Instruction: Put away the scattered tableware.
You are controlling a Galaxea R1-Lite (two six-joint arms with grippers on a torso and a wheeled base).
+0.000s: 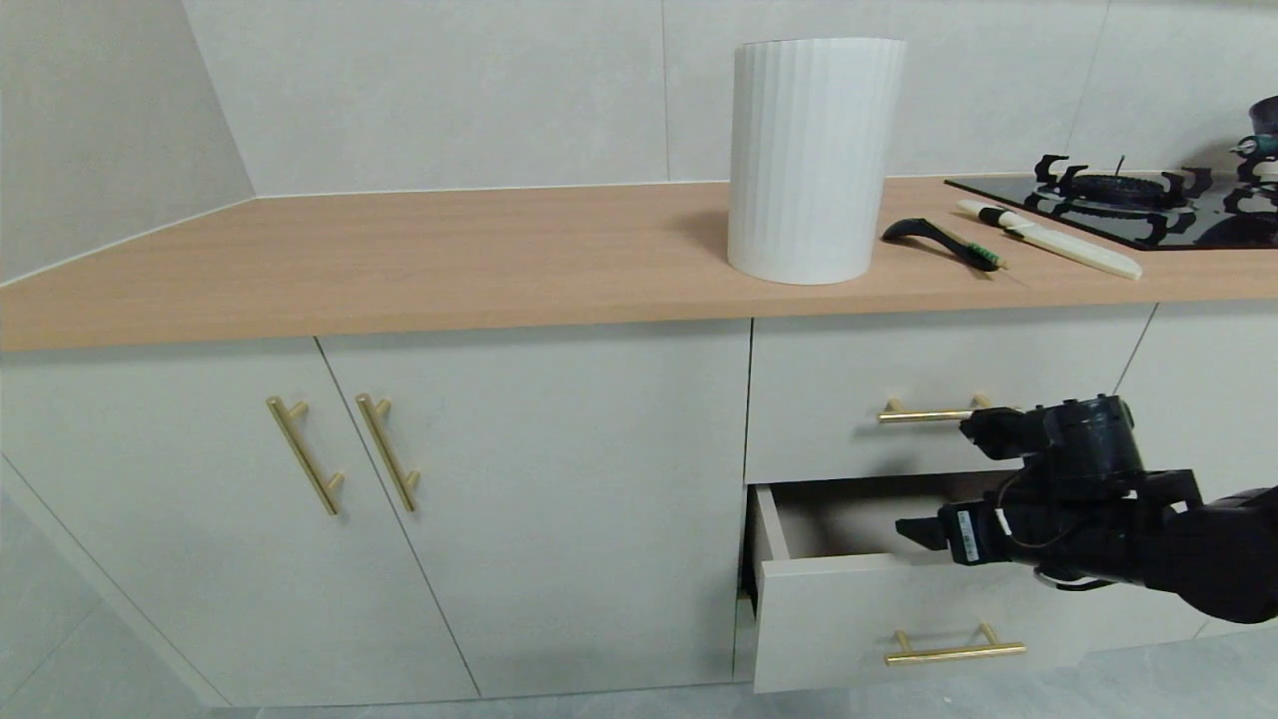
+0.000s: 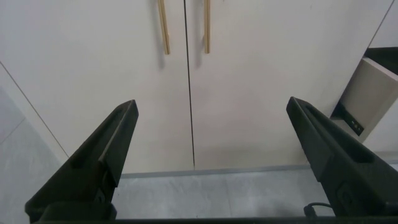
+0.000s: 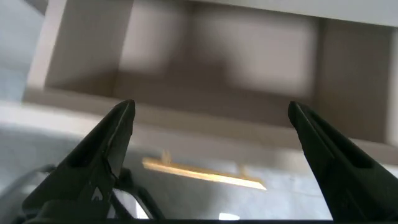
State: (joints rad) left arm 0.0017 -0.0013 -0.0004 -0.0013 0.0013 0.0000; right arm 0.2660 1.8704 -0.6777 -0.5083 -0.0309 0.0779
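Two scattered utensils are lying on the light wooden countertop (image 1: 399, 255) in the upper right of the head view: a black spoon with a green-banded handle (image 1: 944, 243) and, just beside it, a long cream-coloured knife-like tool (image 1: 1050, 240). Both are sitting between the tall white ribbed cylindrical container (image 1: 814, 160) and the black glass gas hob (image 1: 1118, 200). In the lower right of that frame the right gripper (image 1: 954, 479) is hovering at the pulled-out lower cream drawer (image 1: 859, 599), its fingers spread wide and pinching nothing. The right wrist view is looking straight into this drawer, showing the floor and back wall that the head view is catching only in part, with the brass bar handle (image 3: 205, 174) on the front. The left wrist view is showing the left gripper (image 2: 211, 106), likewise spread apart and holding nothing, facing the closed cream cabinet doors (image 2: 261, 93).
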